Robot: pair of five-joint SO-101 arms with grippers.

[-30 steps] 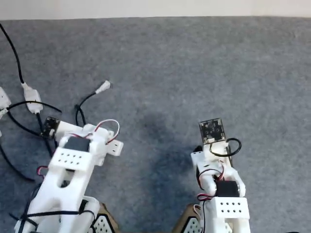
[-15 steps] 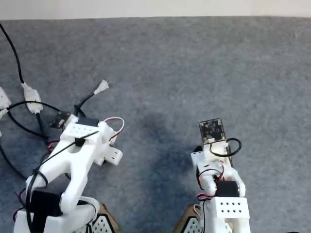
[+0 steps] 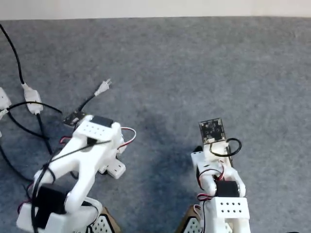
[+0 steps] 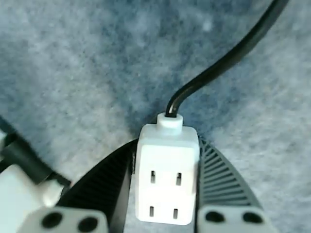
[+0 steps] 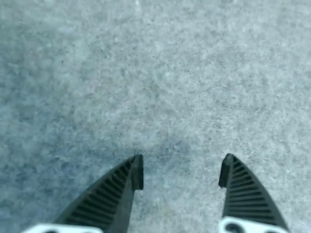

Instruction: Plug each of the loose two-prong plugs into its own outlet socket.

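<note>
Left arm [image 3: 87, 145] swung rightward, pincer [image 4: 166, 145] clamping outlet socket [image 4: 167, 187].

The left arm [image 3: 80, 162] leans forward, its wrist bent down toward the counter [image 3: 194, 63]. Its jaws are closed on a white socket [image 4: 166, 179]. One black ribbed jaw presses against each long side, and the socket's cord end reaches out past the jaw tips. The right arm [image 3: 218, 179] is folded back close to its base, with the wrist pointing down. Its jaws stand wide apart, and the grey counter shows between them.
</note>
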